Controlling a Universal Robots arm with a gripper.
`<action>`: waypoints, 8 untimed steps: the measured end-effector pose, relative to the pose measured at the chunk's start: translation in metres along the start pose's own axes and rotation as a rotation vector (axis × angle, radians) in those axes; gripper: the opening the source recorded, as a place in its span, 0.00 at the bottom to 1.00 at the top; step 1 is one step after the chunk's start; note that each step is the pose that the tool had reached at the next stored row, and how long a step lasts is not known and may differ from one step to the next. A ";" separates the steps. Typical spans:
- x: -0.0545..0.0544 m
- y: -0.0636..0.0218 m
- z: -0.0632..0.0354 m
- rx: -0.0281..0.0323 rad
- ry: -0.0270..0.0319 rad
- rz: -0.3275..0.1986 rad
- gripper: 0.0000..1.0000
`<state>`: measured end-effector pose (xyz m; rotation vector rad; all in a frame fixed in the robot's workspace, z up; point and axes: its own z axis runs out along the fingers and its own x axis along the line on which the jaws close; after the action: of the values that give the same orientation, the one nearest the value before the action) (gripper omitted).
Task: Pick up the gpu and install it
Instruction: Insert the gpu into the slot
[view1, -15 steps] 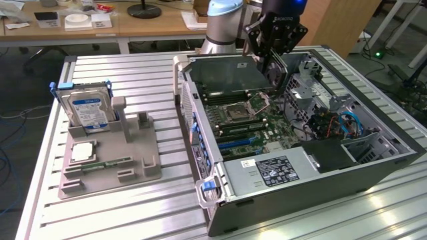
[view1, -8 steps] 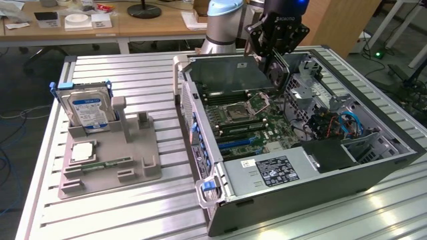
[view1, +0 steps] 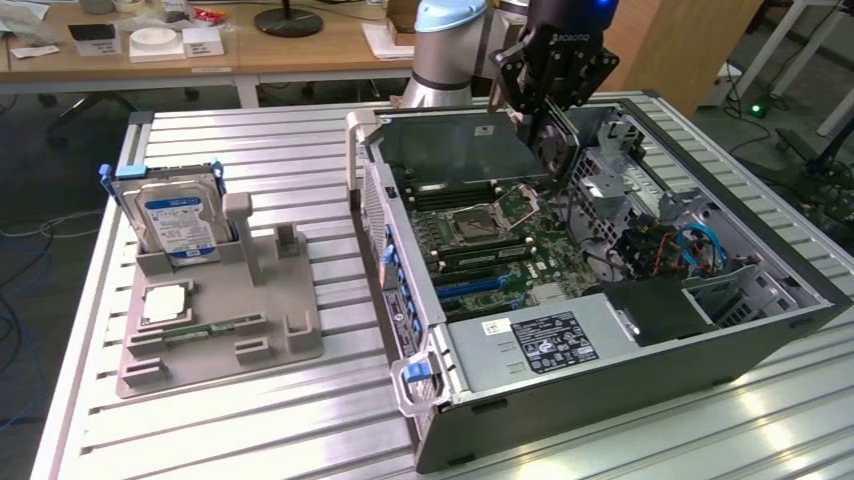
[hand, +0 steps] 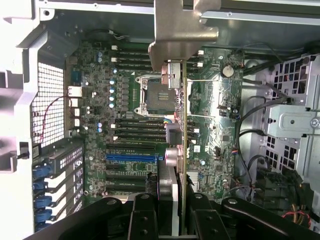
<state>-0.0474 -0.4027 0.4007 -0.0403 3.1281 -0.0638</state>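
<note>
Black gripper fingers (hand: 144, 215) sit closest to the wrist camera, clamped on the gpu (hand: 184, 150). The card appears edge-on, with its metal bracket (hand: 182, 30) at the far end. In the exterior view the gripper (view1: 538, 125) holds the gpu (view1: 461, 150) in the air over the open computer case (view1: 747, 330). It hangs above the motherboard (view1: 494, 240) and its processor socket (hand: 152, 92). Toward the exterior view's left, well apart from the case, a grey holder (view1: 267, 320) on the slatted metal table (view1: 240, 430) carries an upright blue-labelled hard drive (view1: 174, 215).
</note>
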 end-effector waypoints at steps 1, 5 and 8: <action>0.000 0.0000 0.0000 -0.0001 -0.0001 -0.001 0.28; 0.000 0.0000 0.0000 -0.0001 -0.0002 -0.005 0.28; 0.000 0.0000 0.0000 -0.0001 -0.0004 -0.008 0.28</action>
<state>-0.0474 -0.4027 0.4007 -0.0532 3.1277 -0.0636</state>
